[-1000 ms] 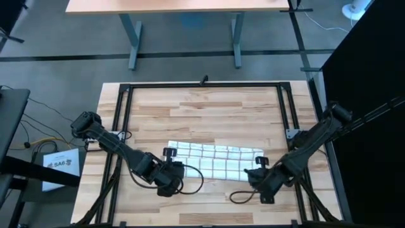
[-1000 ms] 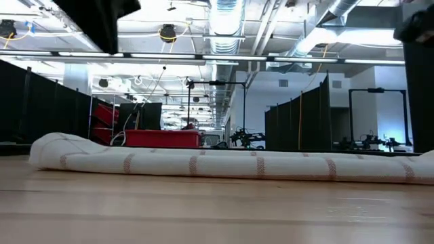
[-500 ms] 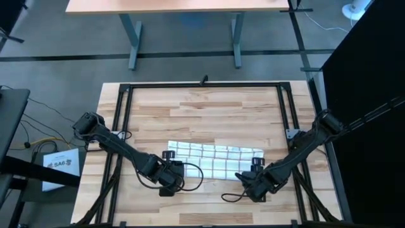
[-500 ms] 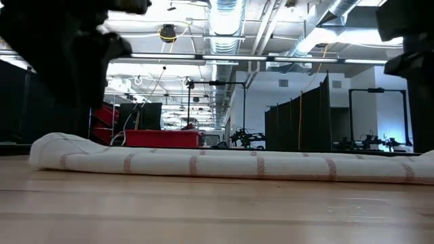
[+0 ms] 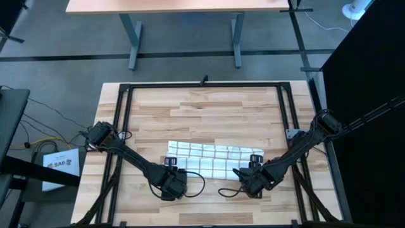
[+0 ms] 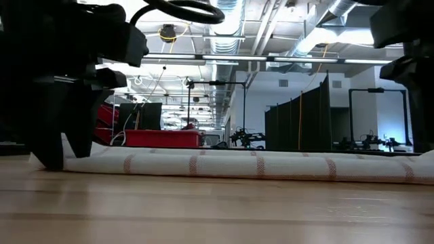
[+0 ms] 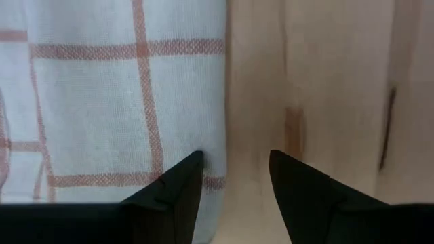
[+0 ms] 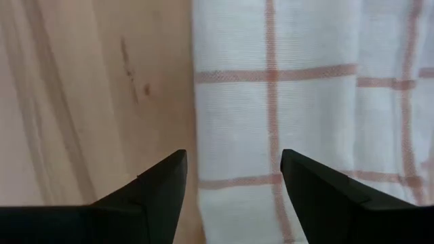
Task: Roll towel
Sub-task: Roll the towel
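Where the light wooden plank table (image 5: 209,114) is ringed by a black metal frame (image 5: 205,85), little else stands near the work: a white paper sheet (image 5: 62,166) lies on the floor off the table's left side, and a second pale wooden table (image 5: 183,6) stands beyond the far edge. Only the grippers block the cloth from above, at its near corners. The towel (image 5: 214,159), a thin white cloth with a grid of reddish-brown lines, lies as a long flattened band across the near middle of the table; in the low view it reads as a low roll (image 6: 251,165) running side to side.

The left gripper (image 5: 173,182) sits low at the towel's left end, its arm reaching in from the table's left edge, with a black cable (image 5: 193,183) looping beside it. Its fingers (image 7: 178,186) are spread, straddling the towel's edge. The right gripper (image 5: 248,179) mirrors it at the right end, fingers (image 8: 161,183) parted over the edge, grasping nothing.
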`<action>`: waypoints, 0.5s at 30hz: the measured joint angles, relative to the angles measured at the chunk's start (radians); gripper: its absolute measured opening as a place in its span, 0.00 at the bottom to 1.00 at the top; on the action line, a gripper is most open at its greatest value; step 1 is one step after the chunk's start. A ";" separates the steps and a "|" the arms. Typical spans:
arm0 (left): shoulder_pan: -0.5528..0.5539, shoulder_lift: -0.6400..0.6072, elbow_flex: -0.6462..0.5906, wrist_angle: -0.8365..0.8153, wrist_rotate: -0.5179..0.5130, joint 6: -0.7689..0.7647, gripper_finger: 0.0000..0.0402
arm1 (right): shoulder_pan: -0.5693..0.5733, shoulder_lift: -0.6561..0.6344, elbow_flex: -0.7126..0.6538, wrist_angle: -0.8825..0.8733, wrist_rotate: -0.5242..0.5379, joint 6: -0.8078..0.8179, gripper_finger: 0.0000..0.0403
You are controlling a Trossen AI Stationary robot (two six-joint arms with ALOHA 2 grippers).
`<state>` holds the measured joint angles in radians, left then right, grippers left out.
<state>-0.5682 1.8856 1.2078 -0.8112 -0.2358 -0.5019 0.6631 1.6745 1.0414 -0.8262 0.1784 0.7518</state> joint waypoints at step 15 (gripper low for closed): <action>0.014 -0.001 -0.015 0.072 -0.082 0.041 0.39 | 0.010 0.000 -0.115 0.133 0.001 0.034 0.56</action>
<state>-0.5540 1.8847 1.1924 -0.7392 -0.3180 -0.4612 0.6731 1.6749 0.9260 -0.6928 0.1789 0.7856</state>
